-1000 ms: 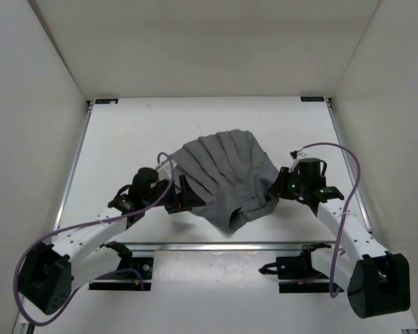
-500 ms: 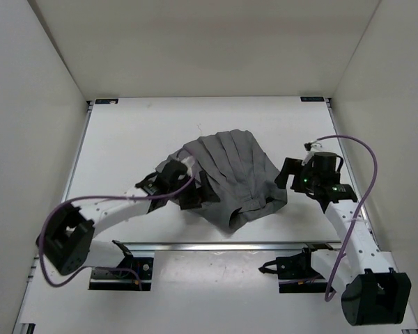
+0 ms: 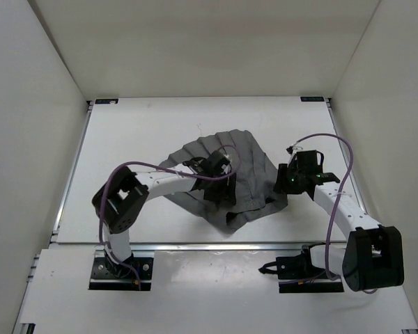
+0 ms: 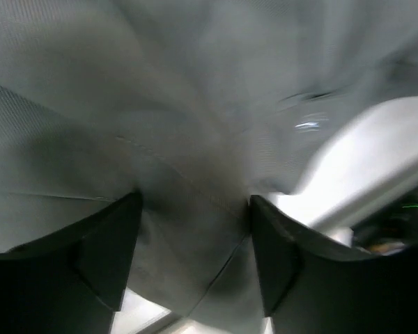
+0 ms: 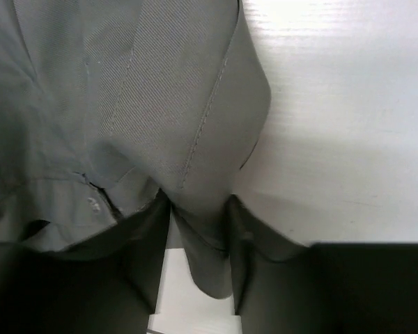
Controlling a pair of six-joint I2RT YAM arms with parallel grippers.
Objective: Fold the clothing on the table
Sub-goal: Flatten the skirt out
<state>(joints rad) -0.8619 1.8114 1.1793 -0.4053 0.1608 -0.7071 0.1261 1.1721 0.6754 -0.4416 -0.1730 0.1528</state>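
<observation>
Where the large flat white table [image 3: 125, 139] fills the middle of the overhead view, the mid-grey pleated fabric garment [image 3: 254, 163] lies on it in a rumpled fan. Its lengthwise creases spread toward the far edge, and a bunched corner points toward the silver metal rail [image 3: 216, 244] on the near side.

The black left gripper [image 3: 221, 193] reaches across from its base and sits on top of the garment, near the cloth's middle. In the left wrist view the left gripper [image 4: 195, 205] has its two dark fingers [image 4: 108, 257] standing well apart. Grey cloth [image 4: 195, 97] runs through the gap between them but is not pinched, so the jaws are released. This view is blurred.

The black right gripper [image 3: 281, 183] is at the garment's right-hand edge. Its wrist camera shows it plainly: the right gripper [image 5: 195, 209] has a stitched fold of the cloth [image 5: 160, 104] lying between its closing fingers [image 5: 254, 257], not yet squeezed. The fingers stand on either side of the fabric, and a tongue of it hangs out below them — not yet a firm grasp on the garment's edge. Bare white tabletop [image 5: 341, 104] lies just beside that fold on the right.
</observation>
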